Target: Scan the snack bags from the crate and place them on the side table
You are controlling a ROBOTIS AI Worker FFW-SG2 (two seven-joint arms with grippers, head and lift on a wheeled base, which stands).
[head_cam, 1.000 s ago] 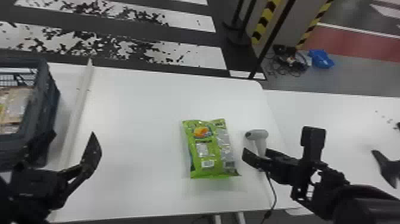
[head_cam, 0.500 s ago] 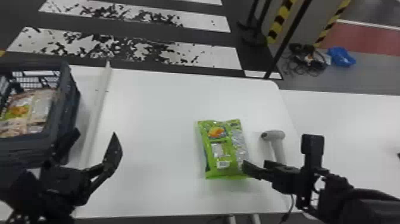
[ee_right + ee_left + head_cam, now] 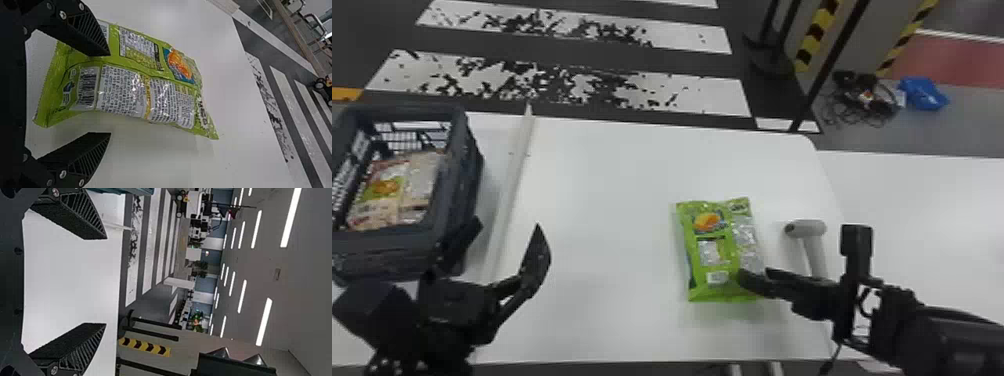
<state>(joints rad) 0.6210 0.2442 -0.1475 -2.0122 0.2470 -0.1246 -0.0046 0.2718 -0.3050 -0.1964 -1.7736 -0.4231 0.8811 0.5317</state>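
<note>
On the white table (image 3: 602, 180), the green snack bag (image 3: 719, 250) is lying flat, its picture end pointing away from the robot and its pale label sitting toward the near end. Over the bag's near right corner, the right gripper (image 3: 757, 281) is hovering, fingers spread wide; in the right wrist view one finger (image 3: 88, 33) is overlapping the bag while the other is standing out over bare tabletop. Whether anything is touching, I cannot tell. To the bag's right, apart from it, a pale handheld scanner (image 3: 806, 229) is resting, its handle running back toward the right gripper and partly hidden there. At far left, a dark crate (image 3: 473, 170) is holding more snack bags (image 3: 387, 192). Just by its near right corner, the left gripper (image 3: 507, 227) is hanging, also wide, nothing between its fingers. A pale strip (image 3: 513, 180) is running between crate and green bag. Farther right, another white surface (image 3: 907, 200) is adjoining the table.
</note>
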